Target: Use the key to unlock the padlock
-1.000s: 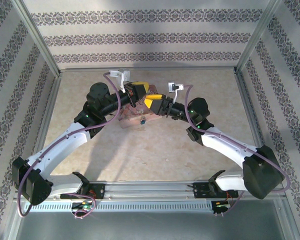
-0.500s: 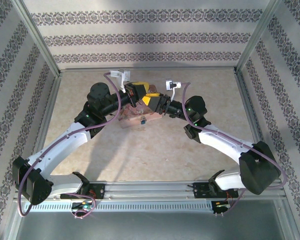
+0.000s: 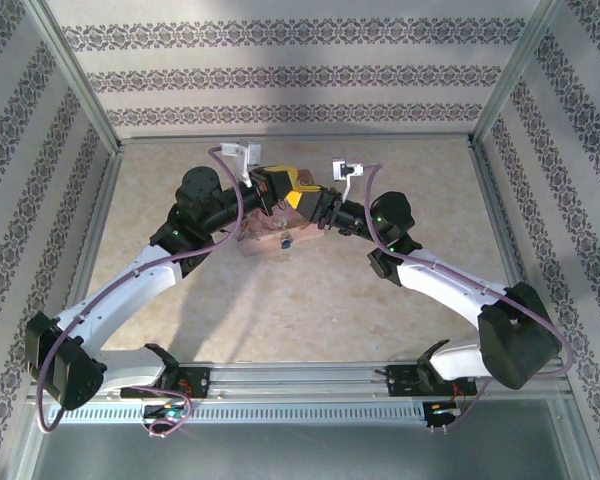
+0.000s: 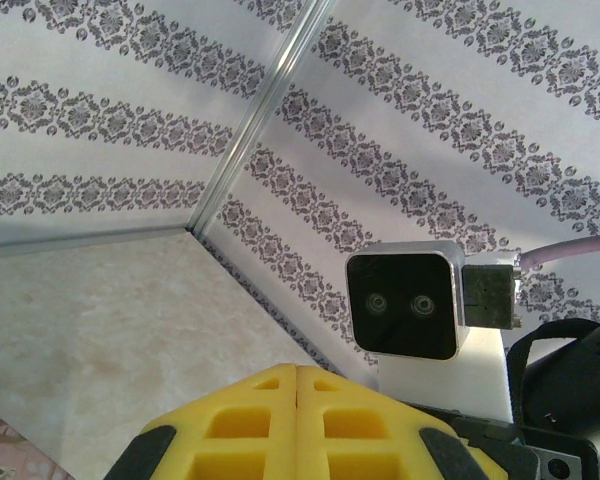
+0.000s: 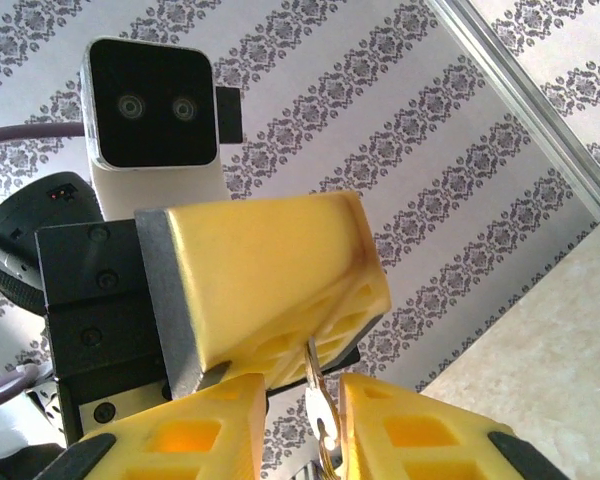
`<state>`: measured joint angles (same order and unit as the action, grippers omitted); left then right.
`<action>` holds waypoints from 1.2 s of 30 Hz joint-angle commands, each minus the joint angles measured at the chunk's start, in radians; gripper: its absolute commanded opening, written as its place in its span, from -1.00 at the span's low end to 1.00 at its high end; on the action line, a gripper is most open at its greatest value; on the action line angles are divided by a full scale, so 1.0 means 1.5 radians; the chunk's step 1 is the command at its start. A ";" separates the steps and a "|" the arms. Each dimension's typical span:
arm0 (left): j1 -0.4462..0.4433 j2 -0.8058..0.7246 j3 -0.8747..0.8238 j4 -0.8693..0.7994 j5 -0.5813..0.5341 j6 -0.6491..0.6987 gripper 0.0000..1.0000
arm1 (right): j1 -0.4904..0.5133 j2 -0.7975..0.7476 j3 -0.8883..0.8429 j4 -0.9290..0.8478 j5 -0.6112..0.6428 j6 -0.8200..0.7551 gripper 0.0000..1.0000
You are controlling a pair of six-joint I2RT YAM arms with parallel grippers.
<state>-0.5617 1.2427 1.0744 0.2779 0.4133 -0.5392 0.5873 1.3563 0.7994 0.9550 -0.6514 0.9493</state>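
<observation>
My left gripper (image 4: 298, 385), pressed together, pinches the key (image 5: 316, 392), which hangs between the slightly spread fingers of my right gripper (image 5: 302, 390).

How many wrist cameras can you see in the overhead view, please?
2. The left wrist camera sits just left of centre; the right wrist camera sits to its right, slightly lower in the picture. None seems hidden.

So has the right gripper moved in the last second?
Yes. The right gripper has shifted slightly toward the back wall and the left gripper.
</observation>
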 commanded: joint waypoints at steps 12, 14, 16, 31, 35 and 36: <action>-0.002 -0.011 -0.015 0.040 -0.019 -0.009 -1.00 | 0.008 0.008 -0.012 0.034 0.002 0.017 -0.44; -0.002 -0.011 -0.015 0.041 -0.021 -0.010 -1.00 | 0.008 0.009 -0.014 0.034 0.004 0.017 -0.45; -0.002 -0.011 -0.016 0.041 -0.021 -0.010 -1.00 | 0.009 0.010 -0.015 0.034 0.003 0.019 -0.45; -0.002 -0.017 -0.025 0.046 -0.027 -0.013 -1.00 | 0.012 0.016 -0.008 0.036 0.007 0.020 -0.59; -0.001 -0.020 -0.027 0.047 -0.029 -0.013 -1.00 | 0.011 0.013 -0.013 0.035 0.014 0.019 -0.69; -0.002 -0.020 -0.028 0.048 -0.029 -0.013 -1.00 | 0.011 0.012 -0.014 0.034 0.014 0.019 -0.72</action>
<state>-0.5617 1.2369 1.0405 0.3000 0.3836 -0.5507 0.5983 1.3766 0.7815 0.9550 -0.6403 0.9745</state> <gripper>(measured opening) 0.044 0.148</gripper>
